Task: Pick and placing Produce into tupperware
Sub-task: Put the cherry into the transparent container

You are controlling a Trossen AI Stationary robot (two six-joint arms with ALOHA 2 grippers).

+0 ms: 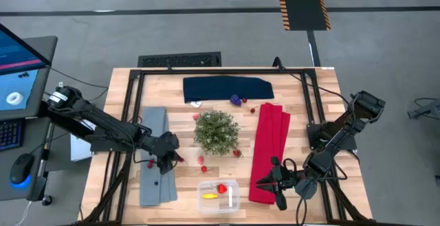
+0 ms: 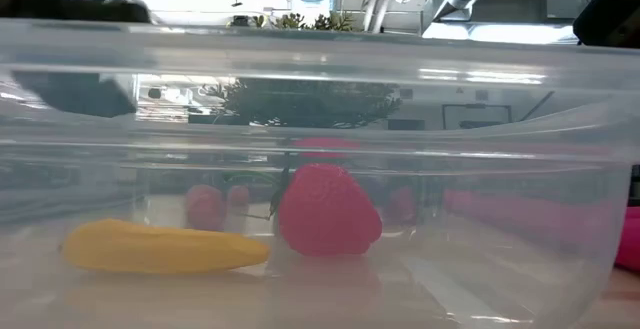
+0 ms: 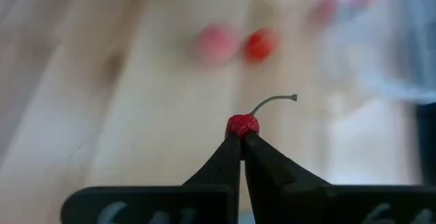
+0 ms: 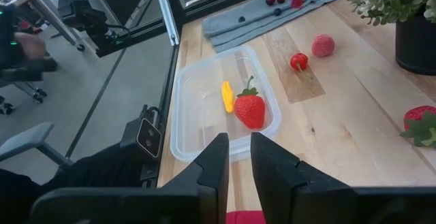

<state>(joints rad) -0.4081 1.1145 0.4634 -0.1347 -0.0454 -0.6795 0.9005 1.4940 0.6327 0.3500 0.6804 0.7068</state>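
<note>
The clear tupperware [image 1: 237, 186] sits at the table's near edge with a red strawberry [image 2: 328, 212] and a yellow piece [image 2: 160, 249] inside. My left gripper [image 1: 172, 156] is between the grey cloth and the plant, shut on a small red cherry [image 3: 242, 124]. My right gripper [image 1: 277, 185] hovers over the near end of the red cloth, to the right of the tupperware [image 4: 178, 88], its fingers a little apart and holding nothing. A red berry [image 4: 298, 61], a pink one [image 4: 323, 45] and a strawberry [image 4: 419, 125] lie loose on the wood. The purple grape cluster [image 1: 236, 100] lies by the navy cloth. My left gripper pinches the cherry's round red body [image 3: 242, 127] between the very tips of its two fingers [image 3: 225, 159]. The thin curved stem [image 3: 272, 101] sticks out free beyond the tips. The cherry appears lifted off the blurred table surface behind it.
A bushy green potted plant [image 1: 216, 131] stands mid-table. A folded red cloth [image 1: 271, 140] lies on its right, a grey cloth [image 1: 155, 126] on its left with small dark berries [image 4: 242, 18] on it, and a navy cloth [image 1: 227, 88] at the far side. Black frame rails border the table.
</note>
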